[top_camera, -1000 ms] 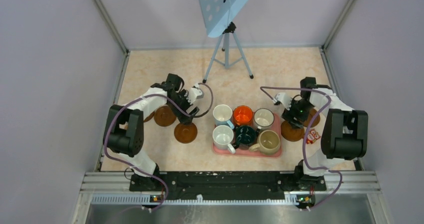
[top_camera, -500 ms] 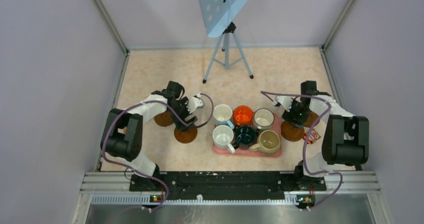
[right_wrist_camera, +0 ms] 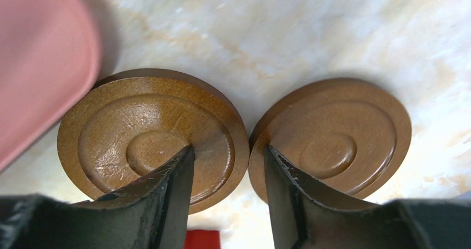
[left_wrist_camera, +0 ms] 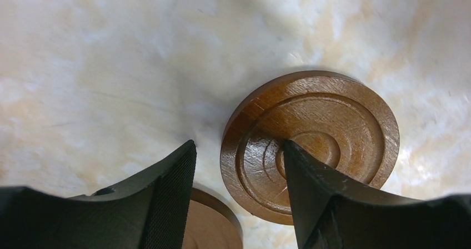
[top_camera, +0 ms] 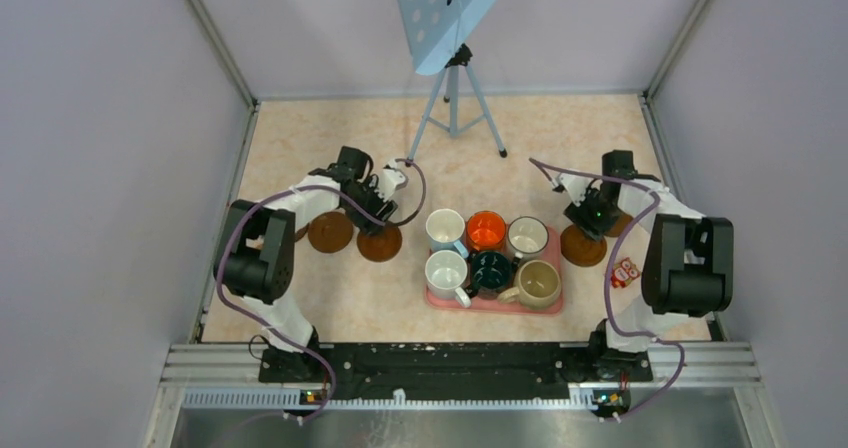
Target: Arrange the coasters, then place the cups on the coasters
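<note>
The left gripper (left_wrist_camera: 239, 149) has its jaws apart, astride the rim of a dark coaster (left_wrist_camera: 339, 121): one finger over its ringed centre, the other outside it above the table (left_wrist_camera: 111, 65). The right gripper (right_wrist_camera: 229, 149), jaws likewise apart, bridges the tray-side coaster (right_wrist_camera: 105, 127) and the outer coaster (right_wrist_camera: 355, 127), which lie just beside each other. The cups (top_camera: 491, 268) stand on the pink tray (top_camera: 553, 306)

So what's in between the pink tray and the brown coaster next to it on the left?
Nothing, just bare table between the pink tray and that coaster, seen from the top camera.
</note>
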### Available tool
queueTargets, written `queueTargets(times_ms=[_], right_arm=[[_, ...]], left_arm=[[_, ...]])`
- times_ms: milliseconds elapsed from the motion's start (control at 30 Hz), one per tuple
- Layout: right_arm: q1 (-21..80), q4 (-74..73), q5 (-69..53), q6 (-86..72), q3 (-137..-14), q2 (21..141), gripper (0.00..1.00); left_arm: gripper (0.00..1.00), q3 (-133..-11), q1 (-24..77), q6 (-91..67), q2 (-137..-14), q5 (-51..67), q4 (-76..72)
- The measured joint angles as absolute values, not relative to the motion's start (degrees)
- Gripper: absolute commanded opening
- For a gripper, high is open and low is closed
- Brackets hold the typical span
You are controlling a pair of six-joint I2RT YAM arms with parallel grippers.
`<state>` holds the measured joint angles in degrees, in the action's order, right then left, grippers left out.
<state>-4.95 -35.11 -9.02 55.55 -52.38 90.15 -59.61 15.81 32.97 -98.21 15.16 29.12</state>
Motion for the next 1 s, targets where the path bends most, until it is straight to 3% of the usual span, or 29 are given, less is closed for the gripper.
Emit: queueTargets(times_ms=[433, 1000], right_arm=[[-4.38, -29.50, -10.61, 42.06, -65.91, 102.37, 0.37], [8.54, -25.26, -11.97, 34.41, -75.57, 110.83, 0.29]], left_arm=[[0.57, -70.04, 12.67, 21.08, -106.91, 14.02, 27.00], [0.57, -74.70, 0.73, 14.66, -110.17, 14.70, 27.97]])
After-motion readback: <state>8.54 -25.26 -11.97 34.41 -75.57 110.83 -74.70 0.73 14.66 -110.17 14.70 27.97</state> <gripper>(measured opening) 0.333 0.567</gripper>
